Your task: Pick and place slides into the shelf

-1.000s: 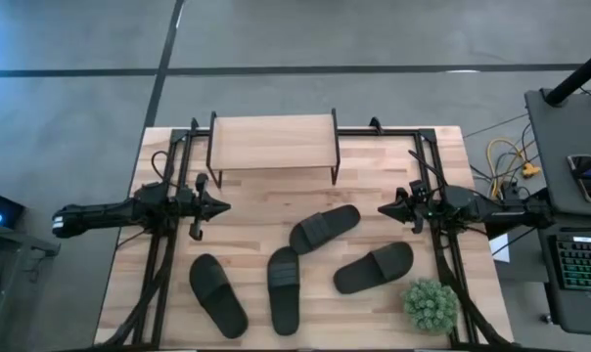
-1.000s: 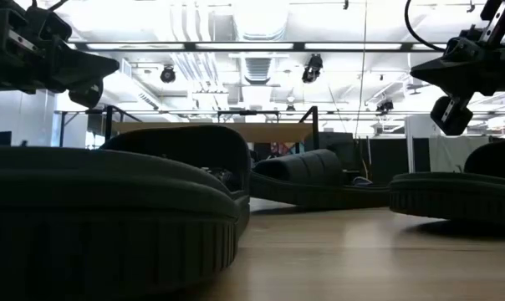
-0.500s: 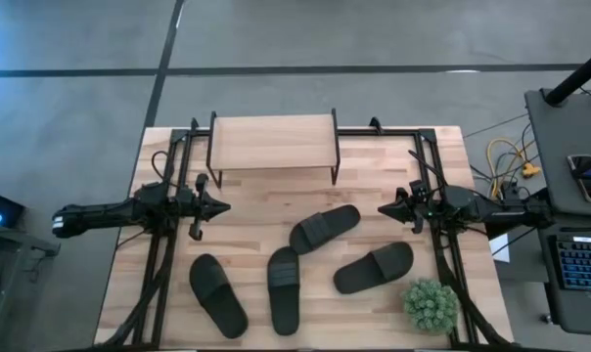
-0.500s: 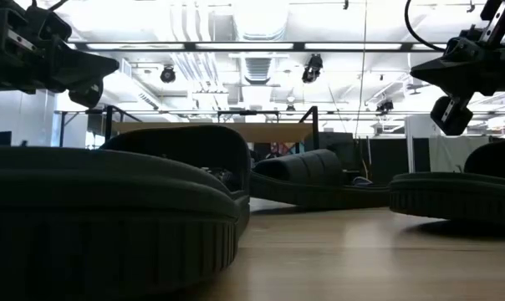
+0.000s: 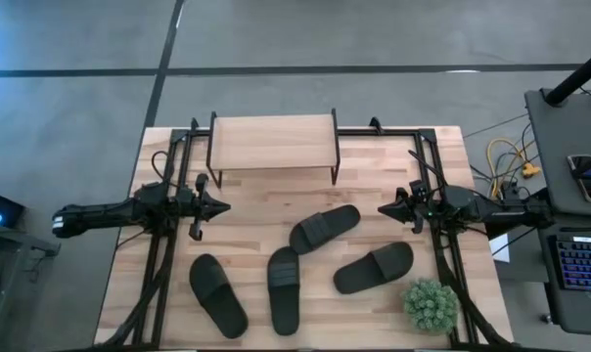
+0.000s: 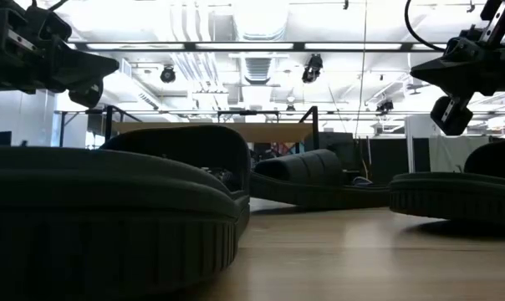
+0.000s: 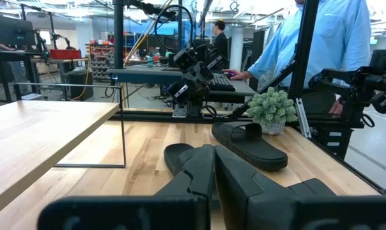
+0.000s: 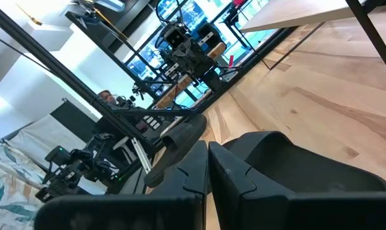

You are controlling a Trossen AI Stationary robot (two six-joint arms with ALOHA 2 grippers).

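The shelf (image 5: 273,144) stands at the far edge of the surface (image 5: 168,293), nothing on its plank. Four slides (image 5: 325,229) lie scattered on the near side of the shelf, apart from it. A small potted plant (image 5: 431,305) sits just beside the rightmost slide. The left gripper (image 5: 223,205) and right gripper (image 5: 384,209), jaws pressed together and holding nothing, hover flanking the slides.

No words, numbers or signs could be read anywhere. Nothing printed showed on slides, shelf, table or arms. Screens and things in room behind were too small and blurry to read.
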